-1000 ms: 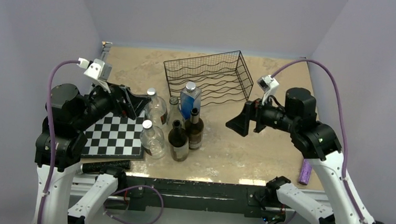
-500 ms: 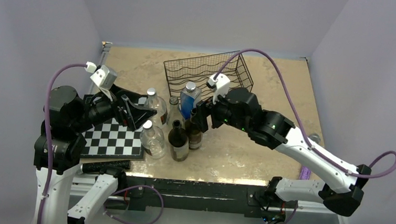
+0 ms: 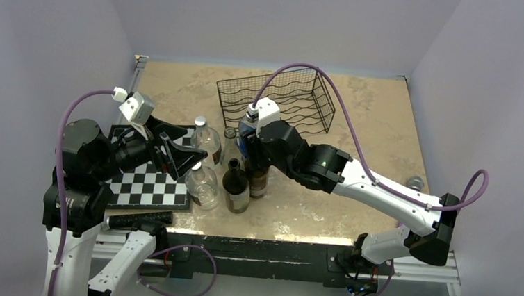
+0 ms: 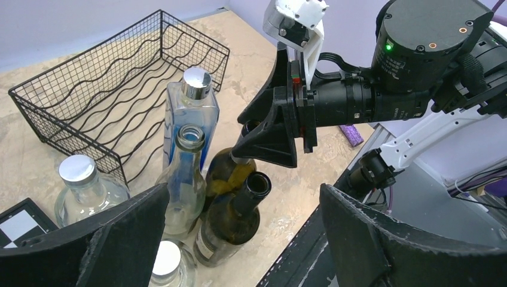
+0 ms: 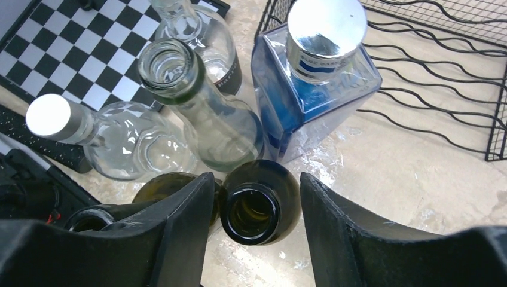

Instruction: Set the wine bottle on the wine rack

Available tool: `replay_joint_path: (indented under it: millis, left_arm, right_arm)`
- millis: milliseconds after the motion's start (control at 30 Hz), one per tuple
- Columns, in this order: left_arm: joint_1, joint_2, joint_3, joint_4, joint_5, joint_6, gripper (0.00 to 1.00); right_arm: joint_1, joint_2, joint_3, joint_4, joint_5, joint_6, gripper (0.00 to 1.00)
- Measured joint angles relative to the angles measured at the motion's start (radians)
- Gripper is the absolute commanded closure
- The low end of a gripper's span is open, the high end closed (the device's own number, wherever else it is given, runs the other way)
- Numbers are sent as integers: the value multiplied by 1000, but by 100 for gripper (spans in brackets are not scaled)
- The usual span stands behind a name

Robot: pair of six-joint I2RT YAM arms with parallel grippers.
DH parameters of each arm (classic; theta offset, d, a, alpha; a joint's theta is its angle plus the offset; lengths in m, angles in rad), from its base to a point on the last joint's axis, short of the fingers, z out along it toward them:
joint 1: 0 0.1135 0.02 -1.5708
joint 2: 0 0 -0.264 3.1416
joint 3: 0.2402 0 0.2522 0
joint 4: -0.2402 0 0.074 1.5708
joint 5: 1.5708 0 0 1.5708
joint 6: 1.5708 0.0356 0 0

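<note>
Chessboard [image 3: 149, 178] squares lie nearest the arm bases on the left. Above them hangs the left gripper [image 3: 187, 155], jaws spread wide and holding nothing, aimed at the bottle cluster. It has edged a little closer to the cluster over the last second.

Just beyond the board, 6 bottles stand upright on the table [image 3: 358, 127]. There are 2 dark ones nearest, 3 clear bottles [image 5: 128, 146] to their left and behind, and a square blue bottle [image 5: 311, 101] with a silver cap at the back. The wine bottle [image 5: 258, 214], the right-hand dark one with an open mouth, now sits between the fingers of the right gripper [image 5: 257, 191].

That is the change. 1 second ago this arm was drawn back on the right, well apart from the bottles, with its jaws wide. Since then it has swung across the table and the jaws have narrowed to flank the neck. The right finger still stands clear of the glass and the left is just beside it, so the grip is not made yet.

Farthest back, the wine rack [image 3: 323, 103] sits just behind the blue bottle. The reach looks done and the grip and lift come next. Neighbouring bottles crowd the neck, so a straight rise seems safest.
</note>
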Motion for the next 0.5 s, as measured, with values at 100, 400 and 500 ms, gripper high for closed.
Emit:
replay_joint_path:
  millis: [100, 400, 500]
  left_arm:
    - [-6, 0, 0, -1, 2, 0, 1]
    - [-9, 0, 0, -1, 7, 0, 1]
    - [-12, 0, 0, -1, 10, 0, 1]
  right_arm:
    - [4, 0, 0, -11, 34, 24, 42]
    - [4, 0, -32, -9, 67, 61, 52]
    - [5, 0, -35, -3, 69, 68, 83]
